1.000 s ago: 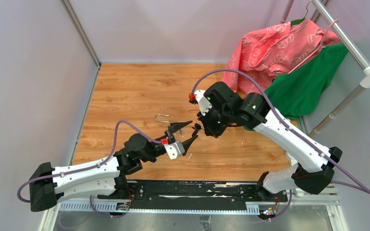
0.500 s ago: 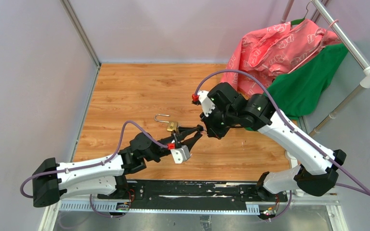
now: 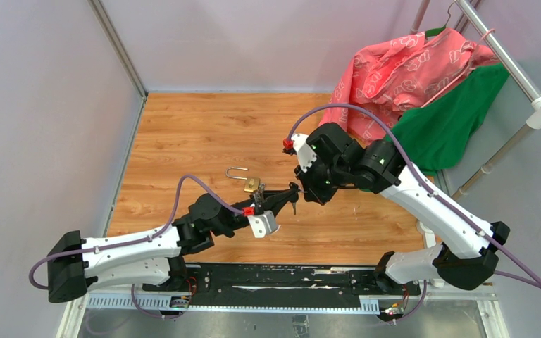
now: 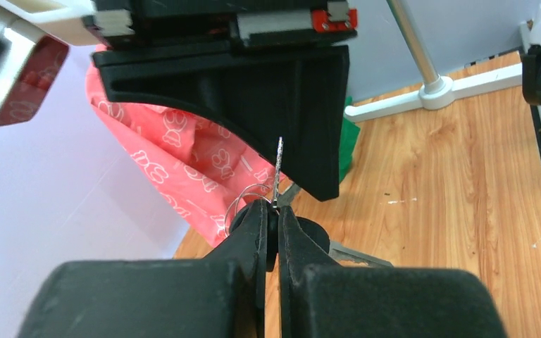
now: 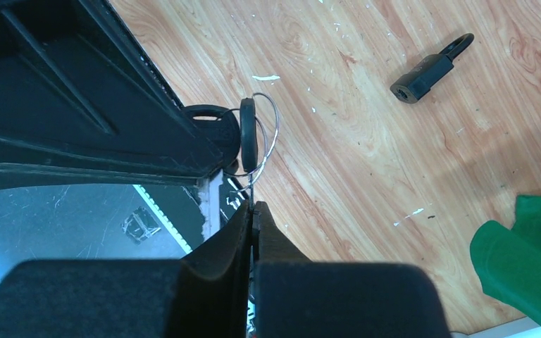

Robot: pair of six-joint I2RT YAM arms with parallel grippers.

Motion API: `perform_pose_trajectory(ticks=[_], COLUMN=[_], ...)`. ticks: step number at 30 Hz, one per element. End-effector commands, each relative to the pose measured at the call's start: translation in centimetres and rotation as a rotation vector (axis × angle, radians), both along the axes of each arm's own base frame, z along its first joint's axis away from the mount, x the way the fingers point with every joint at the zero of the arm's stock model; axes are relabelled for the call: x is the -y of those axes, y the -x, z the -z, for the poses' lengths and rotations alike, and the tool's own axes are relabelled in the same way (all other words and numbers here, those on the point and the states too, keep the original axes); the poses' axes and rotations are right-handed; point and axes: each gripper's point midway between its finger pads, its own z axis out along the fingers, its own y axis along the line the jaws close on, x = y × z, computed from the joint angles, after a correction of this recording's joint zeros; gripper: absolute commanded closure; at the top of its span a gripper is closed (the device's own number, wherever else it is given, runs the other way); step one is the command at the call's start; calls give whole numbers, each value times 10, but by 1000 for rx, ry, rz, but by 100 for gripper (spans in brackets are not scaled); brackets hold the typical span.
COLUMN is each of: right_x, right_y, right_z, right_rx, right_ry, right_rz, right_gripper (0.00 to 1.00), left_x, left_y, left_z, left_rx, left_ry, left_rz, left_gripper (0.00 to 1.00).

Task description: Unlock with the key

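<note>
A brass padlock [image 3: 252, 184] with a silver shackle lies on the wooden table, left of both grippers; in the right wrist view the padlock [image 5: 428, 70] looks dark. A key [image 4: 279, 165] with a black head hangs between the two grippers above the table. My left gripper [image 4: 272, 211] is shut on its black head, the blade pointing up. My right gripper [image 5: 253, 210] is shut on the blade end of the key [image 5: 248, 137]. A wire ring [image 5: 271, 134] and a second key [image 4: 356, 255] dangle beside them. In the top view the left gripper [image 3: 289, 193] and right gripper [image 3: 300, 190] meet tip to tip.
Pink cloth [image 3: 408, 67] and green cloth [image 3: 444, 127] hang over a white rack [image 3: 511, 67] at the back right. The rack's foot [image 4: 437, 88] rests on the wood. Grey walls close the left and back. A black rail [image 3: 275, 278] runs along the near edge.
My left gripper moved slightly right toward the right gripper and closed on the key's head. The right arm shifted slightly and stayed shut on the key.
</note>
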Motion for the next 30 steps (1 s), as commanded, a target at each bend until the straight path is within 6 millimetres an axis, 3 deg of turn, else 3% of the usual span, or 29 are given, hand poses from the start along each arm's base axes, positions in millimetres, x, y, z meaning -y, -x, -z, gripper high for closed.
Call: perform_pose_trajectory(ticks=[1,3,8,15,18,25,26,27,29,30], right_x=[10,10,8,3,1,-7,-8,-9,-7,-5], right_y=[5,4,2,4,1,-14,-15,-16,-14,-15], right_z=[12,14,10,12,15,13,13,13,11,8], right_rx=[-24,-22,-10,-28,-30,34,44,52,73,93], right_ry=[55,61,49,44,52,16,3,-3,-27,-41], right_rz=[1,1,-5,-19,-15,19,18,17,6,10], right_gripper=[100,100,100,100,100,100,97,86,53,45], left_x=[-17,-27,-41,-76,-79,-66,-64,-65,-72,-76], left_y=[-7,-15,-29,-66,-69,-63,-60,-59,-59,-57], left_z=[-56,-69,-74,-53,-57,-72,-76,-78,-81,-83], left_rx=[-73,-140,-282,-471,-579,-799,-794,-776,-721,-688], left_ry=[234,339,441,599,713,842,840,836,843,844], left_rz=[-68,-117,-204,-480,-480,-376,-357,-351,-353,-348], left_gripper=[100,100,100,100,100,100,100,100,100,100])
